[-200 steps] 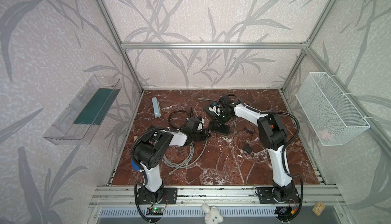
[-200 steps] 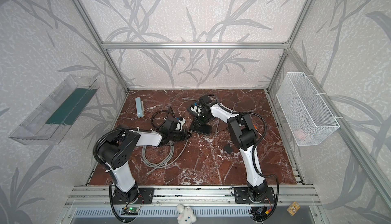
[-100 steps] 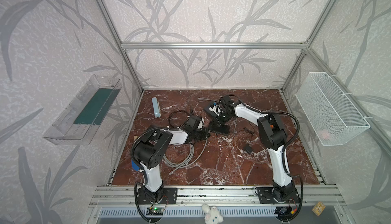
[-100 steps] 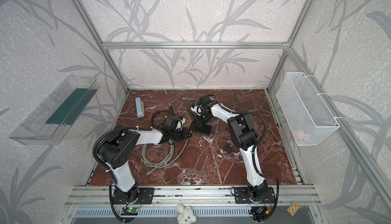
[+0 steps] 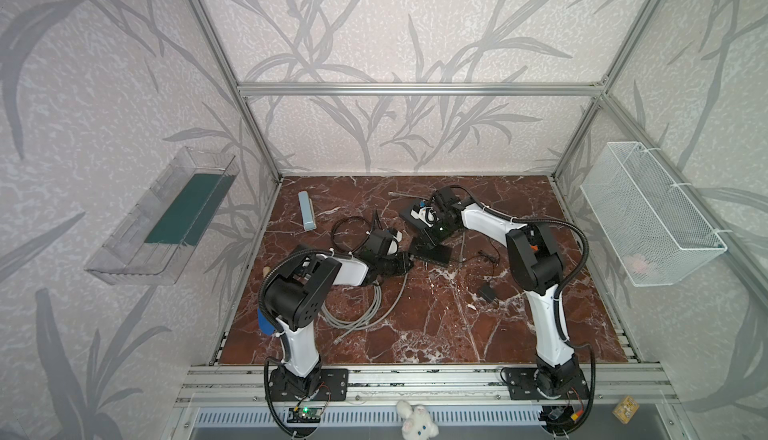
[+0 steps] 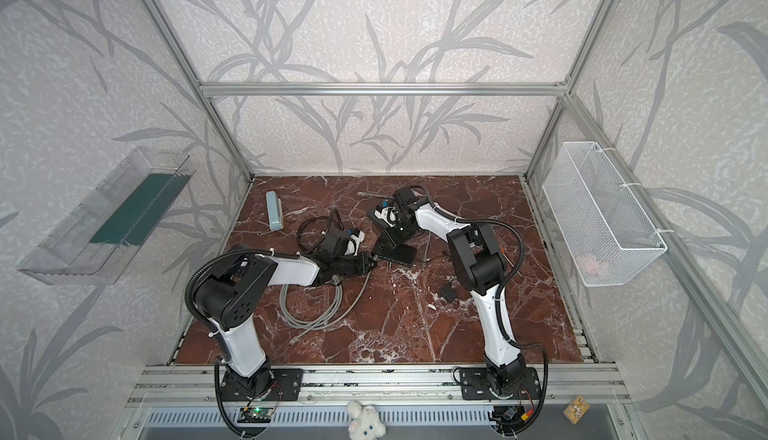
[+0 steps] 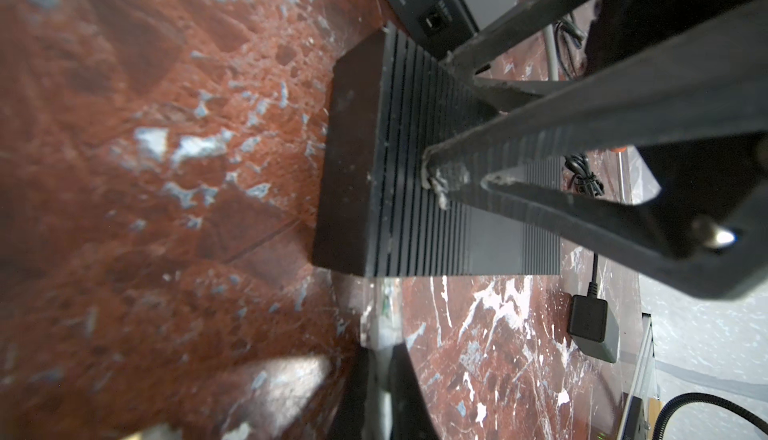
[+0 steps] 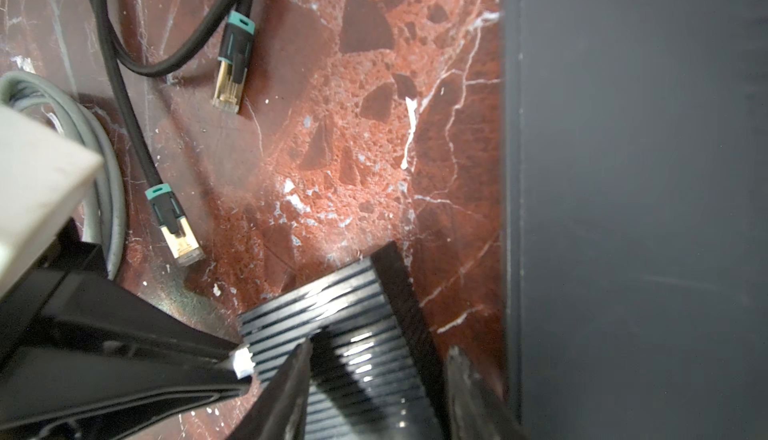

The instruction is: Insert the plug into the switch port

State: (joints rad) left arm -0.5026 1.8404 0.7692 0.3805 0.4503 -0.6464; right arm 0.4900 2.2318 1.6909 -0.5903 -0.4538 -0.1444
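The red marble tabletop (image 5: 415, 325) carries everything we see. The largest thing on it is a flat dark device (image 8: 623, 167). It lies just beyond the right claw (image 8: 380, 348), on the side away from the left claw (image 8: 243, 369). In the left wrist view one small port (image 7: 434, 22) shows on its edge.

Next in size is the ribbed black switch (image 7: 415, 209), directly under the right claw. That claw's fingers (image 7: 498, 138) stand partly spread, one tip planted on the ribbed top and the other at the box's end. Whether they clamp the switch or only press on it we cannot tell.

The left claw comes in low from the opposite side, its fingers clenched on a small clear plug (image 8: 243, 363). The plug pokes out just past the fingertips and sits at the edge of the switch's ribbed top, right beside the right claw's nearer finger. The switch's own ports are hidden from us, so we cannot tell whether the plug has entered one.

A coiled grey cable (image 5: 357, 313) lies behind the left claw, under its arm. A black patch cable (image 8: 122, 101) loops on the marble beside that claw. Its two gold plugs (image 8: 230, 67) with teal boots lie loose — touching neither claw and apart from the switch.

Smallest is a black adapter (image 5: 487, 292), on the marble near the right arm and well apart from both claws.
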